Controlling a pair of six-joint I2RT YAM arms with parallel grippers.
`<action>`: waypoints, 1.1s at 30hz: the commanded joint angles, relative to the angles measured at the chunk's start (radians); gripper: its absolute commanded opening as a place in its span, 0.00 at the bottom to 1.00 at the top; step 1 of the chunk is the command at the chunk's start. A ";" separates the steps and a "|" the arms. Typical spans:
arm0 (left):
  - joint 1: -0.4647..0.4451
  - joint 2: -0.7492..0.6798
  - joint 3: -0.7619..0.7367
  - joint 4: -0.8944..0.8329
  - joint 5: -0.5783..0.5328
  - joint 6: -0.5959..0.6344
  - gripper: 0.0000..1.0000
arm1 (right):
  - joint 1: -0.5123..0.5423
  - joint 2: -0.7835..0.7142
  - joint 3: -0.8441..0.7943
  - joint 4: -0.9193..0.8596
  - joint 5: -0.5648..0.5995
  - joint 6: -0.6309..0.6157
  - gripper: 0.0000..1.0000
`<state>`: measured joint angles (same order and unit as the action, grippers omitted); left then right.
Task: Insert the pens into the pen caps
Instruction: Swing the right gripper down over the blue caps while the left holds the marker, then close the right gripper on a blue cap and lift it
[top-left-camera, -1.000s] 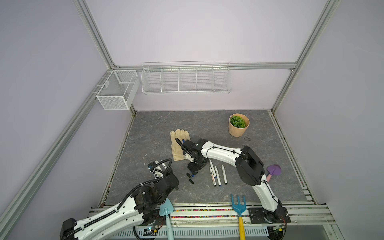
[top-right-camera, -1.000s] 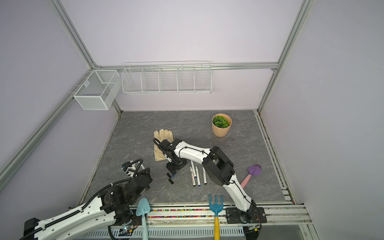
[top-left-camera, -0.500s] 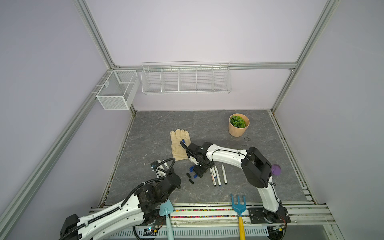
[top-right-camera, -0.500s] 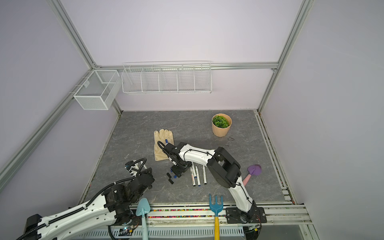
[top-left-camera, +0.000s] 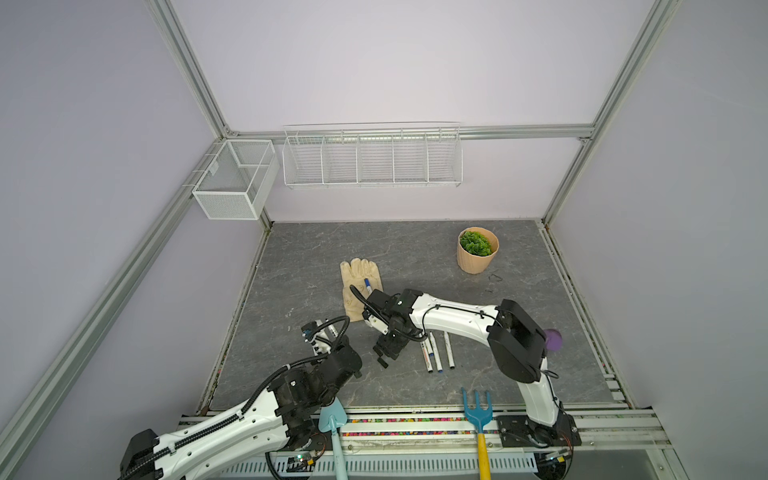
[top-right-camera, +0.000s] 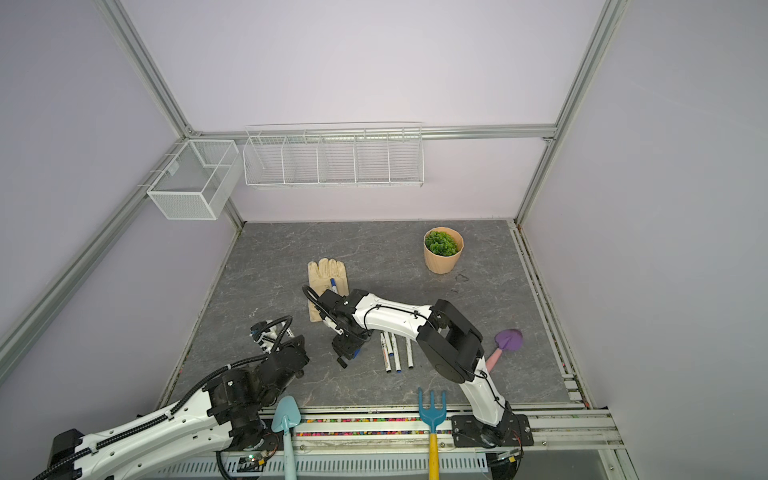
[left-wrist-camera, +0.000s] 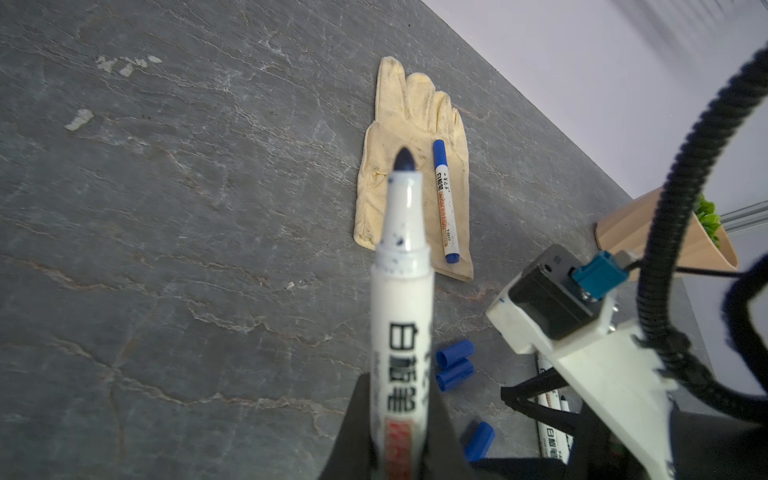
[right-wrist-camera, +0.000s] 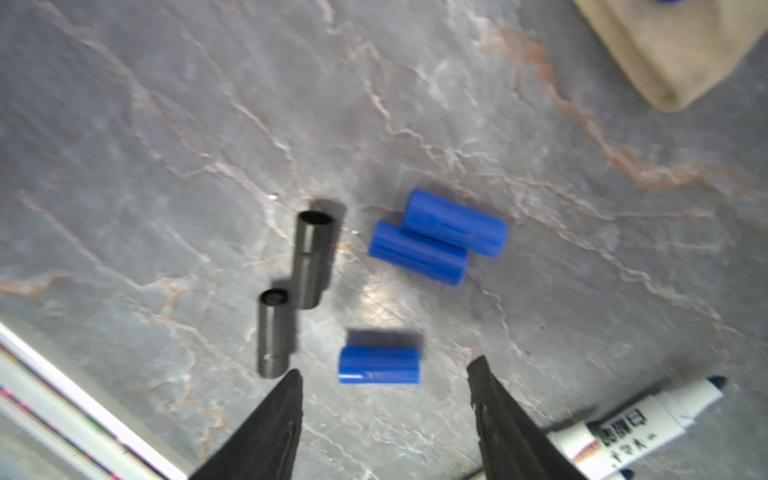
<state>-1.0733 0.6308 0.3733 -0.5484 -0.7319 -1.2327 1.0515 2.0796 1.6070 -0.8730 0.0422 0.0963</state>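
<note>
The left tool (left-wrist-camera: 399, 390) is pinched tight on an uncapped pen (left-wrist-camera: 401, 291), whose dark tip points out over the surface (left-wrist-camera: 166, 249). The right tool (right-wrist-camera: 386, 368) hangs spread wide just over a lone blue cap (right-wrist-camera: 379, 365) toward the front edge. Two more blue caps (right-wrist-camera: 436, 237) touch each other, and two black caps (right-wrist-camera: 311, 257) lie close by. A capped pen (left-wrist-camera: 445, 203) rests on the glove (left-wrist-camera: 399, 108), and four pens (top-left-camera: 437, 353) lie side by side nearer the front edge.

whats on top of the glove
One white pen with a blue cap on, lying flat along the glove. Nothing else shows on it; whatever is beneath the glove is hidden.
</note>
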 joint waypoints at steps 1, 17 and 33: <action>0.003 -0.005 0.017 -0.003 -0.009 0.000 0.00 | -0.003 0.010 -0.019 -0.032 0.066 -0.011 0.67; 0.003 0.023 0.024 0.016 0.003 0.020 0.00 | 0.004 0.024 -0.012 -0.007 0.040 -0.017 0.67; 0.003 0.022 0.019 0.031 0.011 0.024 0.00 | 0.005 0.047 -0.040 -0.029 0.098 0.006 0.67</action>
<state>-1.0733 0.6575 0.3737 -0.5209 -0.7090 -1.2137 1.0500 2.1117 1.5906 -0.8753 0.1173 0.0971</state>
